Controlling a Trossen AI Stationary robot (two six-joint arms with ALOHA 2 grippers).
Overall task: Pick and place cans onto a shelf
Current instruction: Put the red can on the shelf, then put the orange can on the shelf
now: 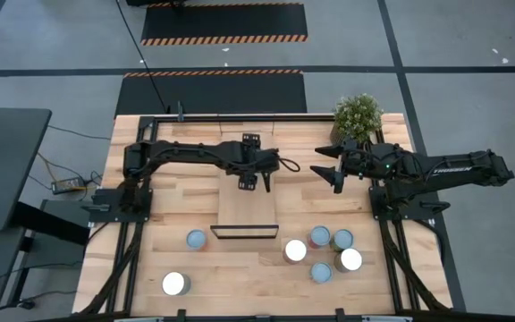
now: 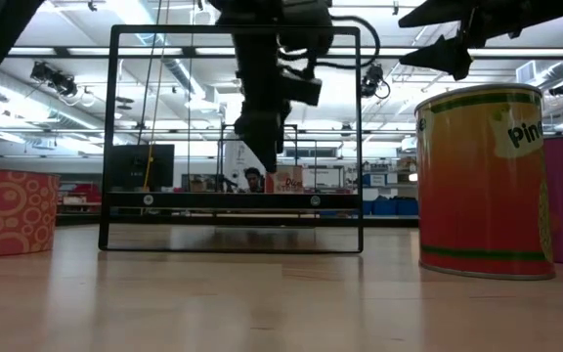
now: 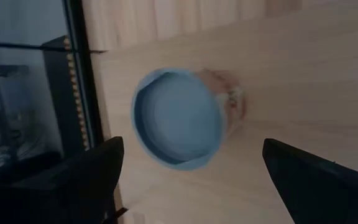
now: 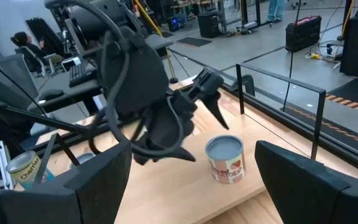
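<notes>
Clustering at the near edge of the table (image 1: 168, 206), five cans (image 1: 333, 250) wait untouched at about five o'clock from the shelf (image 1: 247, 207). Farther back, the left tool (image 1: 256, 183) hangs spread just above a can (image 3: 179, 118) standing on the shelf, seemingly just released. Beyond, the right tool (image 1: 332, 170) hovers spread at two o'clock, and next probably should descend toward the cluster.

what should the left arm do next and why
Probably pull the left gripper up and away, then go for one of the cans still on the table. Its fingers stand open above a can already standing on the shelf, so that one looks placed. The right gripper waits, open, near the plant.
</notes>
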